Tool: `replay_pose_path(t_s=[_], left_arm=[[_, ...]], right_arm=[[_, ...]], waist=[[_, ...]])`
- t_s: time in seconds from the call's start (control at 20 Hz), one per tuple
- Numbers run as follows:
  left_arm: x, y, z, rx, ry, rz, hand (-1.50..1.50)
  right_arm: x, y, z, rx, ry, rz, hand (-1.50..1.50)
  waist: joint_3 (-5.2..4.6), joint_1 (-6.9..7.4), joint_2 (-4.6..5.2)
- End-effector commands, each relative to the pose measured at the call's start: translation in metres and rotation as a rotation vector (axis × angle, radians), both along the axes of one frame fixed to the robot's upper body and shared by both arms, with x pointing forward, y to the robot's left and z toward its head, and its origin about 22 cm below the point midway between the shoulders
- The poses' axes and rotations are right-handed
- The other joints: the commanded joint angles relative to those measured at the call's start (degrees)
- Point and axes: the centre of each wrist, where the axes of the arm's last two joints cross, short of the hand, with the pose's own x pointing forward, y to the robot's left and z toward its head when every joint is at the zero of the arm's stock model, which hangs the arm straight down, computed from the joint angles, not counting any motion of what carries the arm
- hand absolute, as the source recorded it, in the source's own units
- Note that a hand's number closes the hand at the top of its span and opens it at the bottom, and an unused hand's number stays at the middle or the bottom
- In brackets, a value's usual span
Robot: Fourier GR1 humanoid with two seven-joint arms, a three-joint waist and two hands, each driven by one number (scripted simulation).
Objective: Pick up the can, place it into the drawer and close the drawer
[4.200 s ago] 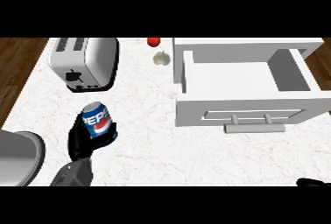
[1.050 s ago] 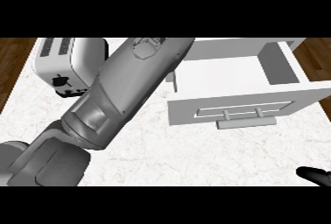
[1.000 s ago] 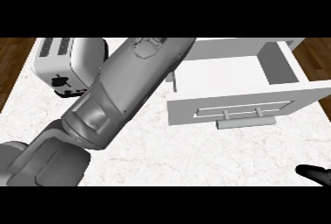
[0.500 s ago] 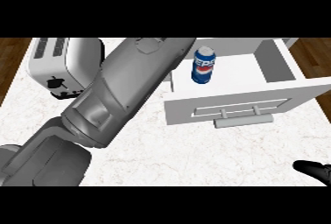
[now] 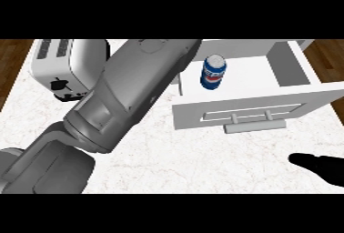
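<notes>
The marble worktop (image 5: 201, 168) carries an open white drawer (image 5: 295, 68), and the grey left forearm (image 5: 128, 95) lies slantwise across it, its far end over the drawer's left wall. The left hand itself is hidden, so its fingers cannot be judged. A toaster (image 5: 64, 63) stands just beside the arm. The blue Pepsi can (image 5: 214, 73) stands upright inside the drawer, near its left side. The right hand (image 5: 324, 166) shows at the lower right edge; open or closed, I cannot tell. Likely risks: the arm brushing the can over on withdrawal, or a sharp push on the handle (image 5: 259, 128) toppling it.
</notes>
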Motion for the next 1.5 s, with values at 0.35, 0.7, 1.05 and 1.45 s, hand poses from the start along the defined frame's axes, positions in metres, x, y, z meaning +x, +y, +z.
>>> replay_pose_path(t_s=[0.35,0.7,1.05,1.45], left_arm=[[-0.001,-0.002,0.003,-0.034,-0.021,0.013,-1.5],[0.0,-0.003,0.012,-0.001,-0.053,-0.011,-1.5],[0.004,0.007,0.002,-0.03,-0.021,-0.021,-1.5],[0.012,0.032,0.016,-0.032,-0.035,0.021,-1.5]], right_arm=[[0.044,0.038,-0.023,-0.399,-0.014,-0.03,-1.5],[0.097,0.061,-0.059,-0.563,0.018,-0.077,-1.5],[0.132,0.079,-0.099,-0.699,0.019,-0.105,-1.5],[0.175,0.102,-0.126,-0.749,0.022,-0.176,-1.5]], waist=[[-0.02,1.85,-0.44],[-0.08,5.14,-0.58],[-0.1,6.13,-1.16],[-0.12,7.34,-1.4]])
